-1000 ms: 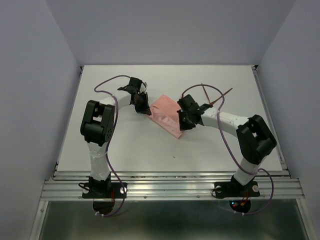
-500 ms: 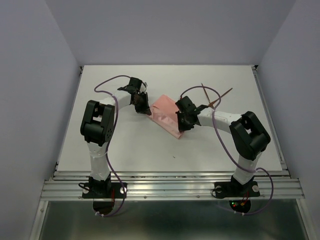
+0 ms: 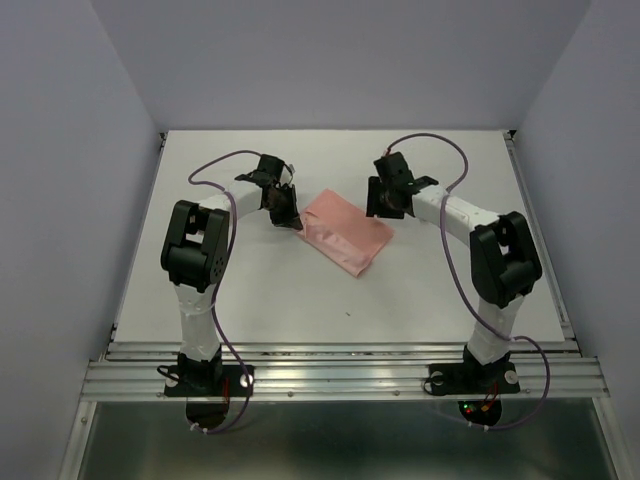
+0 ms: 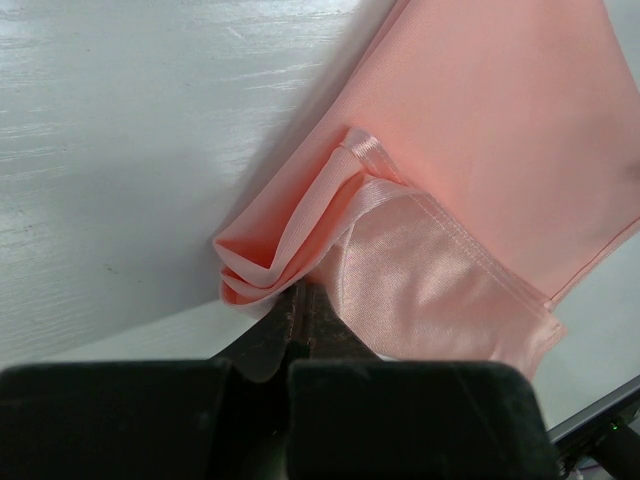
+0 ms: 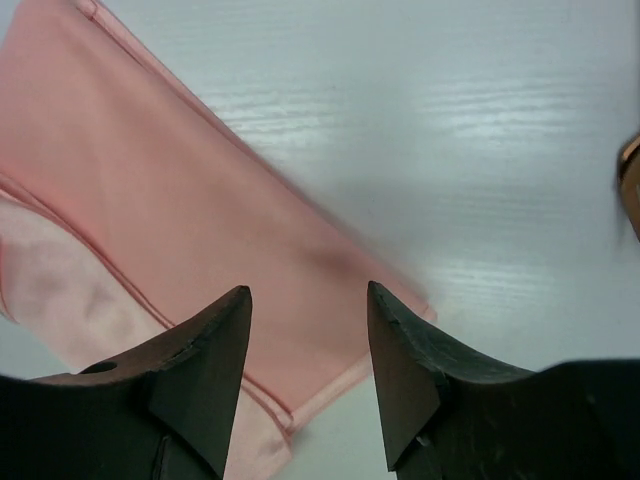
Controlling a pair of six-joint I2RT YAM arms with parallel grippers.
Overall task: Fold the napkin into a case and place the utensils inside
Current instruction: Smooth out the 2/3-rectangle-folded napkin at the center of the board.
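Running far-left to near-right, napkin (image 3: 348, 232) pinched by left pincer (image 4: 303, 300); right pincer (image 5: 308, 292) spread.

The napkin (image 3: 345, 235) is hemmed by the left gripper (image 3: 289, 216) and the right gripper (image 3: 384, 206); the table (image 3: 300, 300) nearer offers free passage.

Bright, even light; faint sheen on the table (image 5: 500, 120), napkin (image 5: 150, 200) edge slightly blurred.

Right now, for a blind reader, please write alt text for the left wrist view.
The left tool, shut, pinches a bunched corner of the salmon-pink napkin. The folded cloth spreads up and to the right over the white table.
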